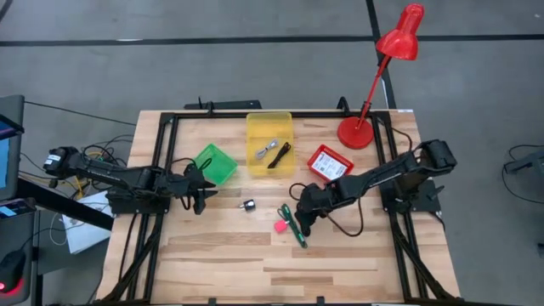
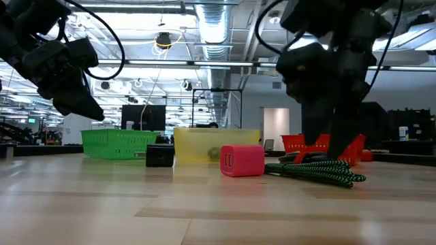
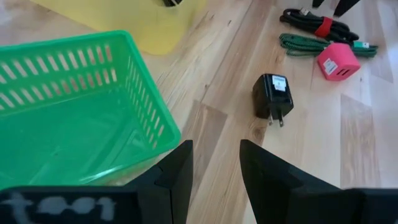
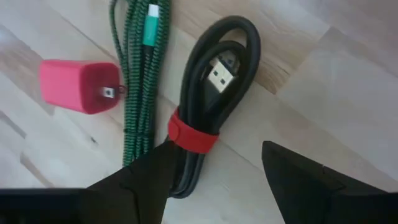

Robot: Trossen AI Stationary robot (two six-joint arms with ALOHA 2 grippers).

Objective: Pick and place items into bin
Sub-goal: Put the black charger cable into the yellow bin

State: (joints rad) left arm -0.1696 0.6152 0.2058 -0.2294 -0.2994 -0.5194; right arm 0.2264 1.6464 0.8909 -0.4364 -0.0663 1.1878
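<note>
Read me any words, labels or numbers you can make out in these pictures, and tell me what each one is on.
No text is readable.
black charger: pale label on its face, print too small to read.
red basket: white label with dark marks, too small to read.
left gripper: blurred white marks on its body near the camera, not readable.

Near frame centre in the high view: bin (image 1: 269, 136) with basket (image 1: 215, 162) at its left, red basket at its right, lamp (image 1: 374, 76) upper right; below, charger (image 1: 248, 206), block (image 1: 280, 227), cables (image 1: 294, 223).
</note>
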